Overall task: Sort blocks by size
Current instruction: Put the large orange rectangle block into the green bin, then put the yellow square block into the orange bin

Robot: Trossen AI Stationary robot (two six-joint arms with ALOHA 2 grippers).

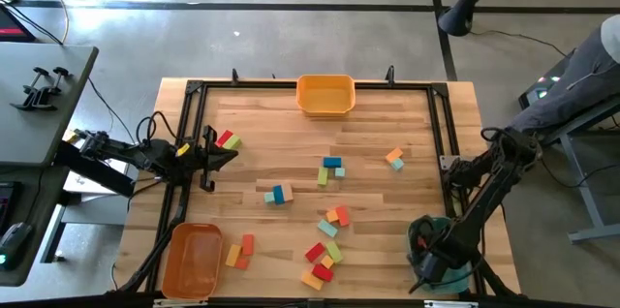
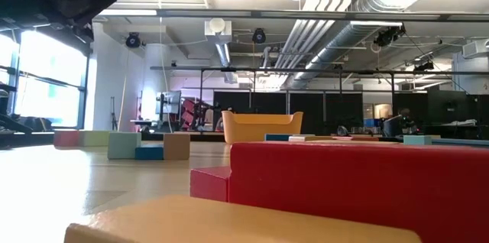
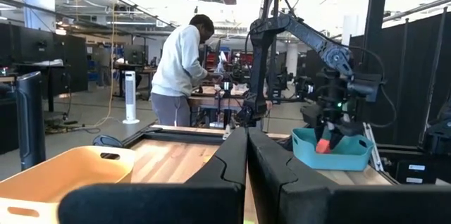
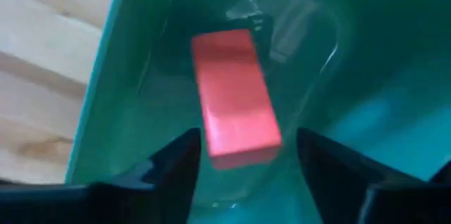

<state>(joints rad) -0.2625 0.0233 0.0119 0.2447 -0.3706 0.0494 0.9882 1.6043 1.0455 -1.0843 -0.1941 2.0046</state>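
Note:
Several coloured blocks lie on the wooden table (image 1: 291, 124): a red and green pair (image 1: 228, 139), a teal and blue group (image 1: 332, 168), another group (image 1: 278, 194), and a cluster near the front (image 1: 327, 245). My left gripper (image 1: 221, 155) is shut and empty, level, high above the table. My right gripper (image 4: 246, 164) is open, pointing down into the teal bin (image 1: 436, 255). A red block (image 4: 236, 122) shows between and beyond its fingertips inside the bin, with a gap at one finger. The block also shows in the left wrist view (image 3: 323, 145).
A yellow bin (image 1: 325, 95) stands at the far edge and an orange bin (image 1: 191, 260) at the front left corner. A black frame (image 1: 194, 90) borders the table. A person (image 3: 180, 69) stands beyond the table. Bare wood lies between the block groups.

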